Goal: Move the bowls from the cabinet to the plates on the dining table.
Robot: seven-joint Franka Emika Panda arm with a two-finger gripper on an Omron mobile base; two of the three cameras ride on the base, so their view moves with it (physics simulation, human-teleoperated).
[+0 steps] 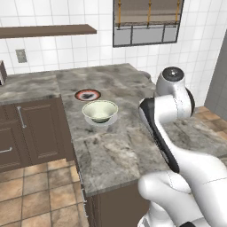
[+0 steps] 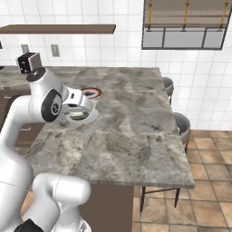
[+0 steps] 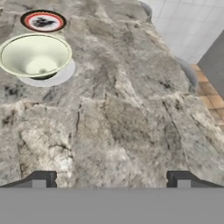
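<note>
A deep cream-white bowl [image 1: 100, 111] [image 3: 35, 54] with a greenish inside sits upright on the plain white plate [image 3: 61, 75] on the dining table [image 1: 119, 150] [image 2: 131, 136]. In the right base view my arm hides part of the bowl [image 2: 82, 114]. Just beyond it lies the red-rimmed plate [image 1: 88, 94] [image 2: 92, 92] [image 3: 43, 21] with a dark centre and nothing on it. My gripper [image 3: 111, 180] is open and holds nothing. It hangs over the stone top, well back from the bowl. The cabinet is left of the table.
Low brown drawer units [image 1: 31, 128] stand left of the table under a side counter. A brown wall shelf [image 1: 48, 30] runs above them. Two grey stools [image 2: 181, 122] [image 2: 167, 84] stand at the table's right side. The floor is tiled.
</note>
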